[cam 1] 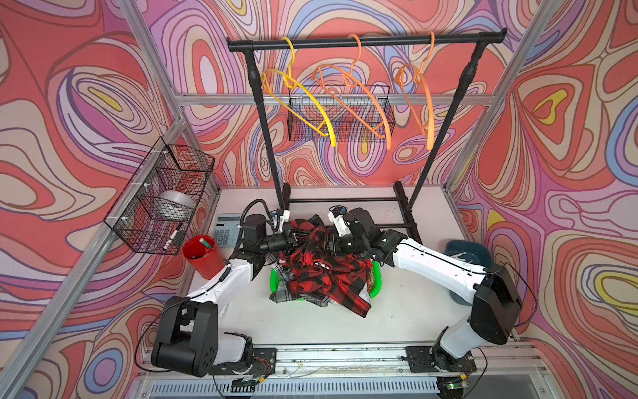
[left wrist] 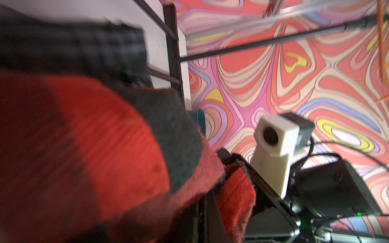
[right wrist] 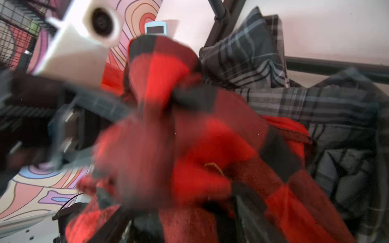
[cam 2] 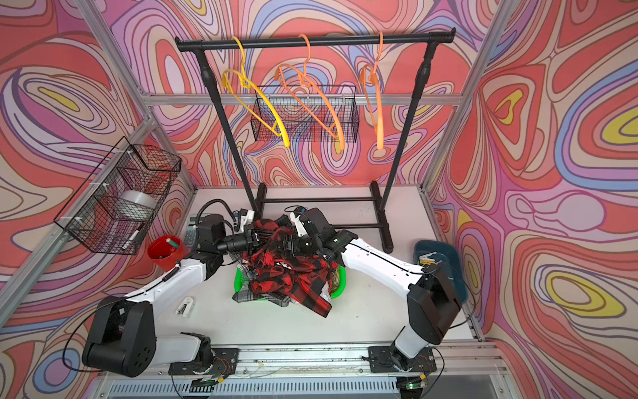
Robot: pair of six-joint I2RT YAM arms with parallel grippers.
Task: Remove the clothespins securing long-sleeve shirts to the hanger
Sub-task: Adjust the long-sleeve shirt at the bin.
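Two crumpled plaid shirts (cam 1: 321,279), red-black uppermost

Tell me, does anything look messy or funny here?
Yes. The hangers hang bare on the rack, while the shirts lie crumpled in one heap on the green basket, spilling over its rim onto the table.
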